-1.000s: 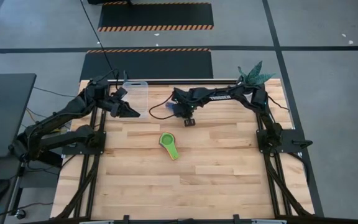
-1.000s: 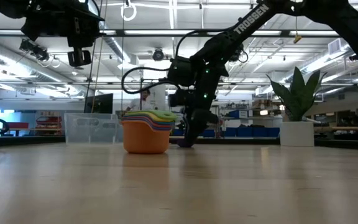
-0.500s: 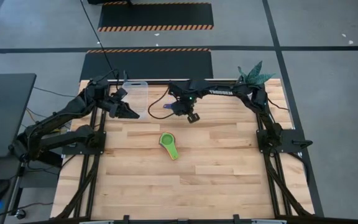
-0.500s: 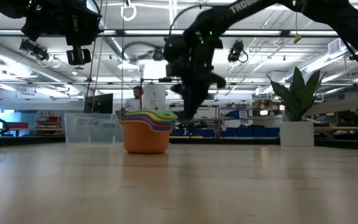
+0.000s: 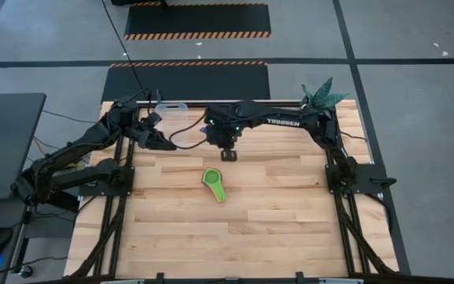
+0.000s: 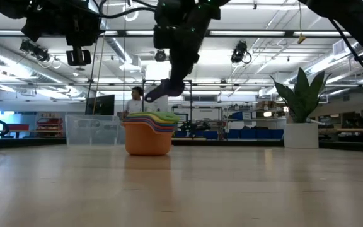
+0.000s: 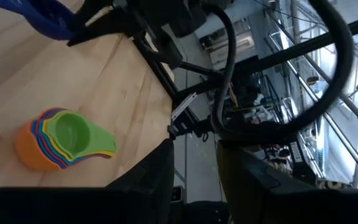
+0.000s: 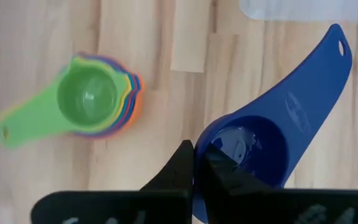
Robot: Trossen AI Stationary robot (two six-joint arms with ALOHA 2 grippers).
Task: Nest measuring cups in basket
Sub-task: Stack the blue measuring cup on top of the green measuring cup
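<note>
Blue cup lifted; stacking on the nest judged next.
The right gripper's fingers (image 8: 194,163) are pinched on the rim of a blue measuring cup (image 8: 272,134), carried above the desk (image 5: 290,213) just far of the nested stack (image 5: 214,183). The left gripper (image 5: 162,143), part-open and empty, waits by the clear basket (image 5: 176,110), far left.

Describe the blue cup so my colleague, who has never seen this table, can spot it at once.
Start at the wooden table and find the nested stack of cups, green on top, near its middle. Above the table beside that stack, the right pincer is shut on the blue measuring cup. It is the only cup off the table, outside the stack.
</note>
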